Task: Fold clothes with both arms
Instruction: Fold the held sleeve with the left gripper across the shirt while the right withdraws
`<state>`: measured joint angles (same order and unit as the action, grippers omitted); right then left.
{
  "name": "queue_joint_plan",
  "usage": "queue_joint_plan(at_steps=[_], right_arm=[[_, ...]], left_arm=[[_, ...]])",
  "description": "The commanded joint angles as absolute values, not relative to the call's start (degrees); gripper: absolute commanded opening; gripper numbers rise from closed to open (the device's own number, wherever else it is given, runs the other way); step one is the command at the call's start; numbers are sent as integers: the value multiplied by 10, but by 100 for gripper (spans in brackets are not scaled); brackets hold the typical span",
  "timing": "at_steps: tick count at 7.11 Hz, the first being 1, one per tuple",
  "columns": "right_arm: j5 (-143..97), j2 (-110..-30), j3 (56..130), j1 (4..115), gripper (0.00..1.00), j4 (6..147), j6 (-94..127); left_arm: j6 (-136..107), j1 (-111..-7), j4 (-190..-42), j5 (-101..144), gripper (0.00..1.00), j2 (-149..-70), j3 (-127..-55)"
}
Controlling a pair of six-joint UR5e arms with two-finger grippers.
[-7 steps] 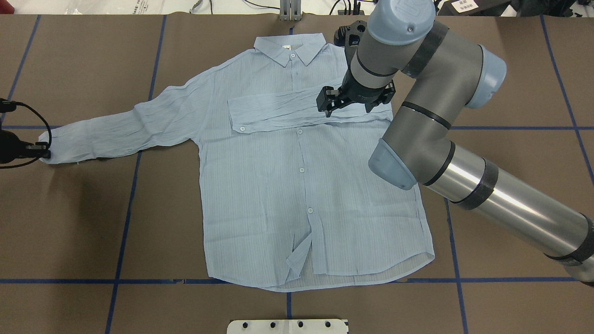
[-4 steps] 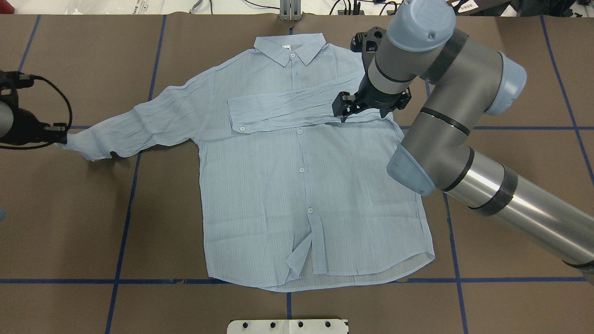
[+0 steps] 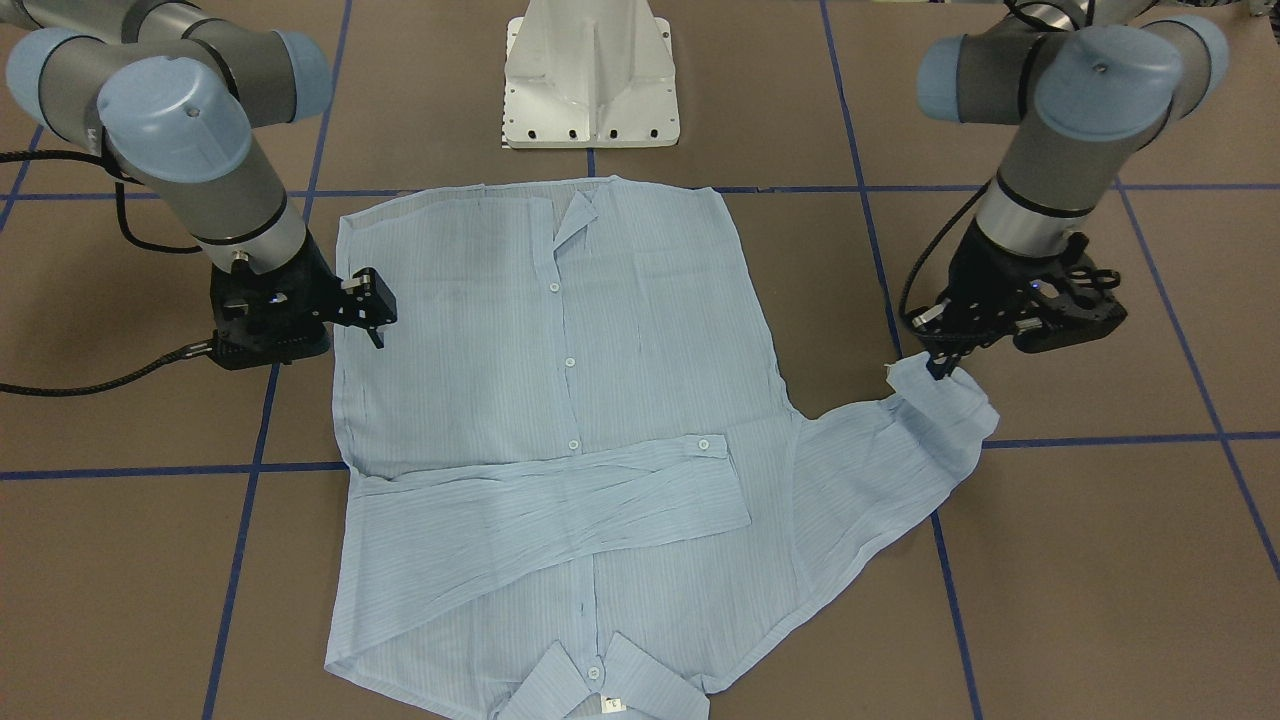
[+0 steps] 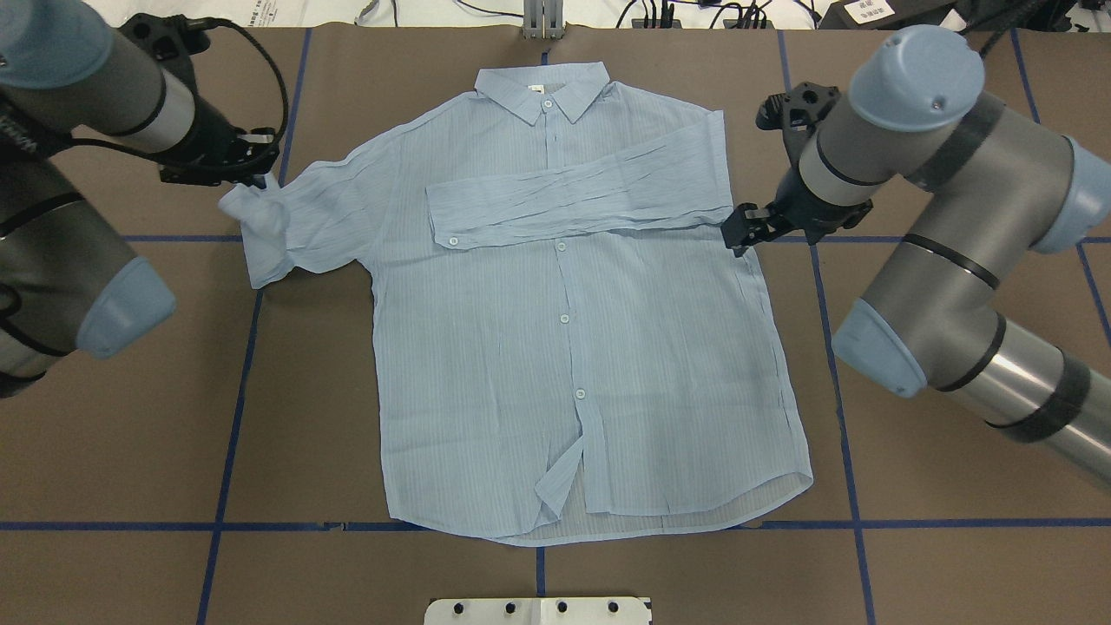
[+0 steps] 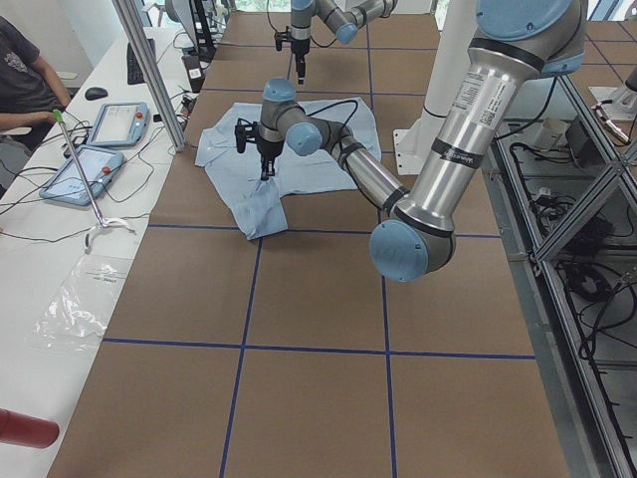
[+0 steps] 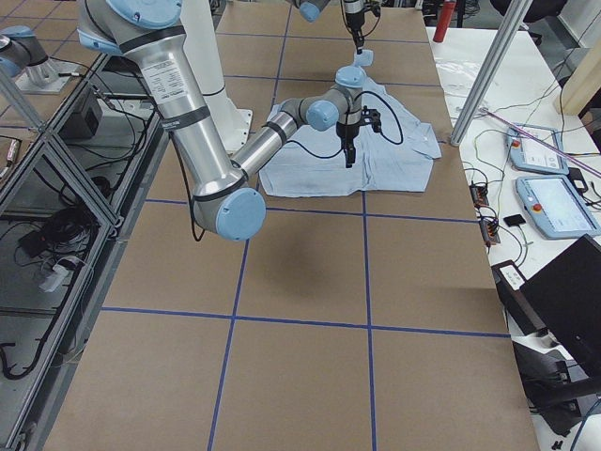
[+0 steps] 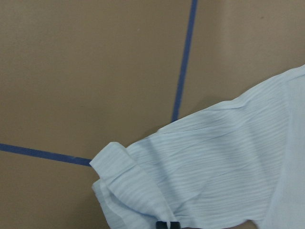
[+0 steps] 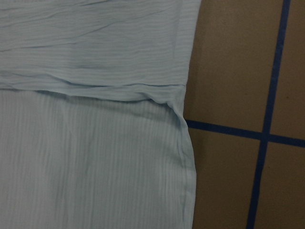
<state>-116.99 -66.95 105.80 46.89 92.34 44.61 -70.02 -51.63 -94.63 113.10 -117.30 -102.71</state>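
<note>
The left tool [image 4: 260,178] pinches the shirt's [image 4: 555,365] left cuff, raised off the tabletop [image 4: 911,486]; the right tool [image 4: 744,233], fingers spread, hovers just beside the shirt's right edge.

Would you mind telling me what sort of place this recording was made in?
Probably a robotics lab: a left arm and a right arm fold a shirt on a table gridded with blue tape, and a pendant lies on a side bench.
</note>
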Motion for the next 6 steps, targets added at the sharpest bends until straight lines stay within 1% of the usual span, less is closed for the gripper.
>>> queue_joint_plan(at_steps=[1,2,3,4,5,6], right_arm=[[-1173,-764,1116,481,100,918,432],[-1177,-780,1123,485,100,918,432],[-1179,-798,1139,485,100,917,432],[-1181,-820,1162,486,100,917,432],[-1181,-840,1176,490,100,916,432],[-1180,-847,1179,490,100,903,433]], left_arm=[[-804,-492,-942,1132,0,-1279,-957],[-842,-483,-944,1132,0,-1327,-918],[-902,-467,-964,1129,0,-1357,-897],[-953,-456,-995,1128,0,-1388,-858],[-1000,-442,-1026,1118,0,-1412,-840],[-1071,-428,-1109,1114,0,-1416,-832]])
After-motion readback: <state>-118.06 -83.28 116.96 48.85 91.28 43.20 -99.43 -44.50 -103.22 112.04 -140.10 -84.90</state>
